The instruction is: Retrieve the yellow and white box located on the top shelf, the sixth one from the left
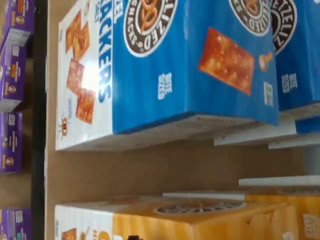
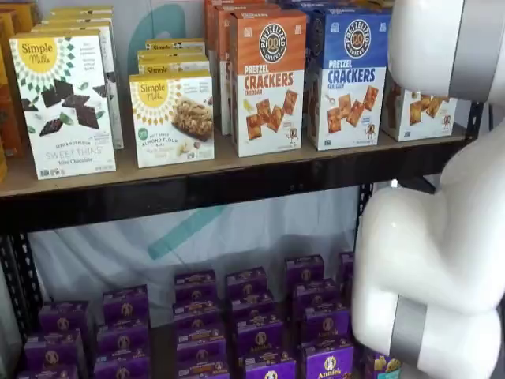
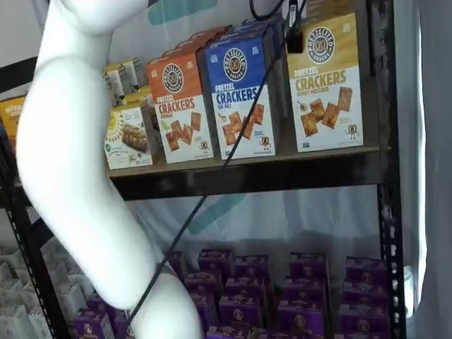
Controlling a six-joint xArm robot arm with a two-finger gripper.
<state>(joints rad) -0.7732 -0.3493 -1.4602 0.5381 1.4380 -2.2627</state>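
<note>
Standing along the top shelf (image 3: 282, 169), a tan wooden board edged by a black metal rail, are tall cartons in a row: white and yellow sunburst-logo cartons (image 2: 171, 118) at the left, then an orange and white cracker carton (image 3: 180, 113), then a blue and white cracker carton (image 3: 244, 99), and at the right the yellow and white box (image 3: 325, 85) pictured with square brown crackers, upright at the front edge. Purple boxes (image 3: 304, 289) fill the lower shelf. The white robot arm (image 3: 78, 183) crosses the foreground. Only a small dark part near the yellow carton's top may be the gripper; whether its fingers are parted or closed cannot be told.
</note>
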